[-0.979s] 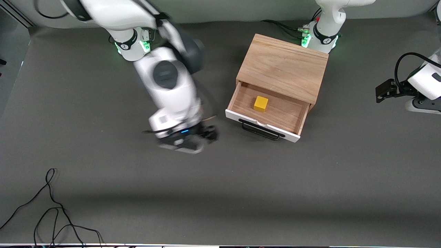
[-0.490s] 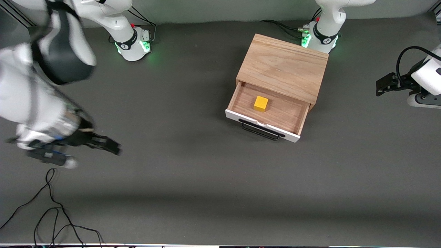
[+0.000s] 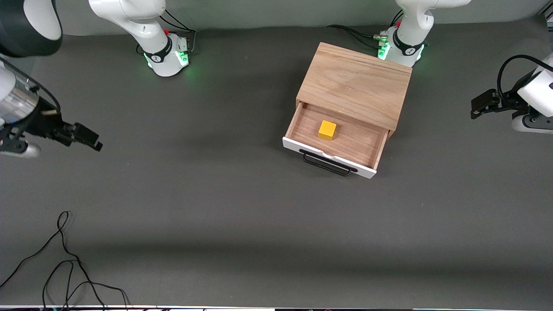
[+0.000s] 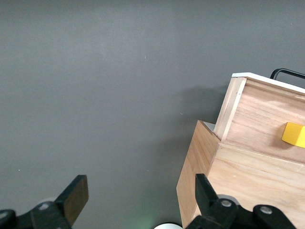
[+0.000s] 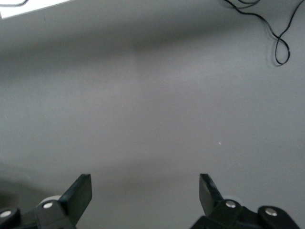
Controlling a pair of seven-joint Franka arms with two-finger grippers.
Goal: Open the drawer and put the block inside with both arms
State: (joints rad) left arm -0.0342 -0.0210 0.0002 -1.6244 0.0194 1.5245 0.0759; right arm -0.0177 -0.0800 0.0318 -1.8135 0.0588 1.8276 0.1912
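Note:
The drawer (image 3: 332, 142) stands pulled out of the light oak box (image 3: 355, 84), its white front and black wire handle (image 3: 326, 164) toward the front camera. The yellow block (image 3: 327, 130) lies inside on the wood floor of the drawer. It also shows in the left wrist view (image 4: 293, 134) with the drawer (image 4: 259, 114). My left gripper (image 3: 479, 108) is open and empty over the table at the left arm's end. My right gripper (image 3: 86, 138) is open and empty over bare table at the right arm's end.
Loose black cables (image 3: 65, 259) lie on the grey table near the front camera at the right arm's end, also in the right wrist view (image 5: 271, 28). Both green-lit bases (image 3: 166, 56) stand along the table's edge away from the front camera.
My right arm has swung away from beside the drawer toward its own end of the table. The left arm, drawer and block have barely moved.

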